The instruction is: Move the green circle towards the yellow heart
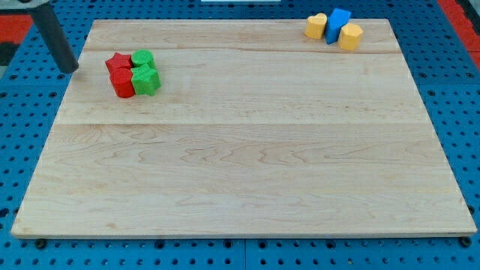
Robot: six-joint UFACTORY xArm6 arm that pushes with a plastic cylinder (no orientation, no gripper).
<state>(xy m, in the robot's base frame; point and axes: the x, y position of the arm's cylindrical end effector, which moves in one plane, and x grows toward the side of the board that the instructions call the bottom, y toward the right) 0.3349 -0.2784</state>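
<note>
We have hardly begun. Our tip (70, 69) rests at the surface's (240, 165) left edge, touching no block; the arm carries no gripper, only a rod, so there are no jaws to be apart or together. Just to the tip's right sits a tight cluster: the red star (117, 62), with the green circle (142, 59) touching it on its far side, and below them a second red block (123, 83) and a green star (147, 79). The yellow heart (316, 26) lies well apart from the tip, far to the right at the view's top, beside a blue block (338, 23) and another yellow block (350, 36). By our judgement nothing is done: the circle is yet to be freed from its neighbours and pushed almost the whole width rightward, slightly up.
</note>
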